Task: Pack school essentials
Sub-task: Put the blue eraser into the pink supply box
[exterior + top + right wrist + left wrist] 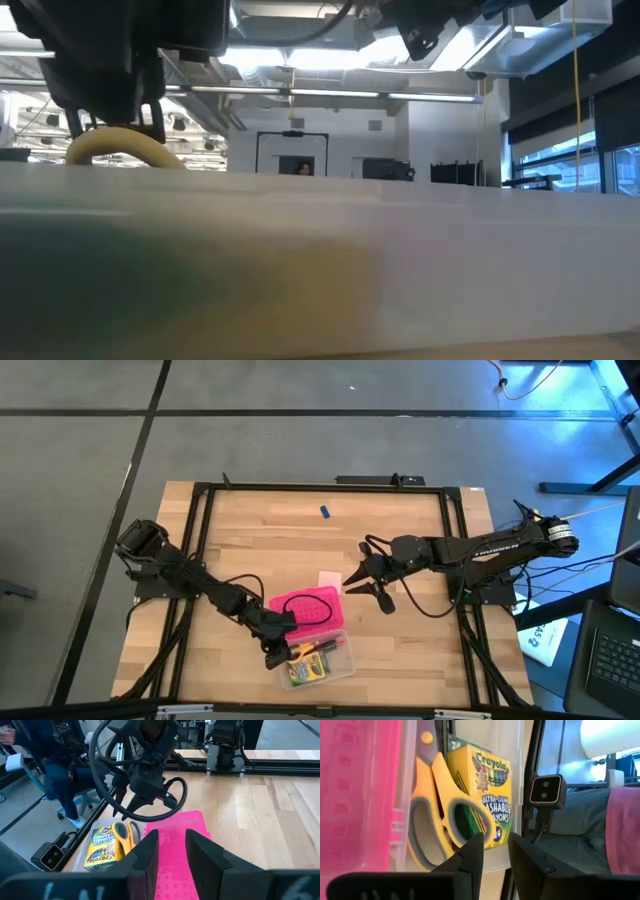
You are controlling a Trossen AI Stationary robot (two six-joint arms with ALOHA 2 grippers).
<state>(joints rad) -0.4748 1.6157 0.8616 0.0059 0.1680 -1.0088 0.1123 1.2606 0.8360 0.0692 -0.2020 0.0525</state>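
Here, nearest the front edge of the table point(400, 660), the clear half of the pencil box point(343, 660) held the yellow-green crayon box point(308, 670), lying flat, with the yellow-handled scissors point(303, 650) just beside it in the same compartment. The left pincer point(277, 651) hovered right over those scissors, its fingers point(470, 857) a little apart and clenched on nothing, a narrow gap showing between them in the left wrist view; in that view the crayon box point(485, 795) and the scissor handles point(432, 815) sat close beyond the tips. From table height the yellow handle loop point(125, 148) rose above the box's blurred wall, directly beneath the dark pincer. Next to the clear half lay the bright pink lid point(305, 610), open and flat, a thin dark cable looping over it. Just beyond the lid's far corner a pale pink square pad point(331, 578) rested on the bare wood. The right pincer point(368, 588) hung just beside that pad, fingers point(197, 852) slightly parted and grasping nothing. Farther off, near the table's back edge and well apart from everything else, lay a tiny blue piece point(325, 512). Beyond the table, a seated person in dark clothes point(55, 760) showed in the right wrist view.
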